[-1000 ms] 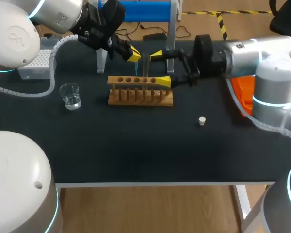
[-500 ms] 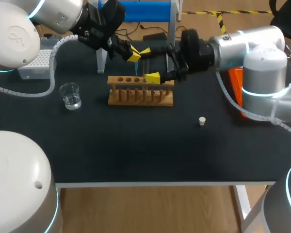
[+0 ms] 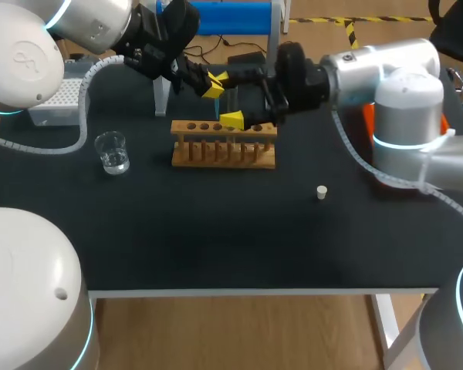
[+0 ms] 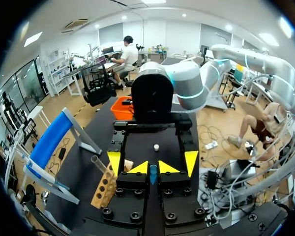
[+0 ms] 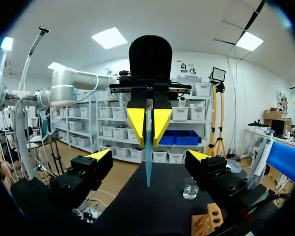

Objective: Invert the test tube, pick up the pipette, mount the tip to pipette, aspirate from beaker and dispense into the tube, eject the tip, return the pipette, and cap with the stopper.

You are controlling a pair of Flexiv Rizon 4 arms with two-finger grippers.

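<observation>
Seen from above, the black table (image 3: 216, 247) carries a wooden rack (image 3: 224, 143) toward its far edge. A glass beaker (image 3: 112, 152) stands well to the rack's left, a white stopper (image 3: 321, 192) lies well apart toward the front right, and a white tip box (image 3: 52, 104) sits at the far left edge. Over the rack the left claw (image 3: 213, 83) is clenched, and the right claw (image 3: 226, 99) faces it, released, its fingers spread. The left wrist view adds a clear test tube (image 4: 99, 164) rising tilted from the rack, just beside one finger of the right claw. The right wrist view shows what the left claw grips: a slim blue tube (image 5: 147, 162) tapering downward, well apart from the right claw's fingers on either side.
</observation>
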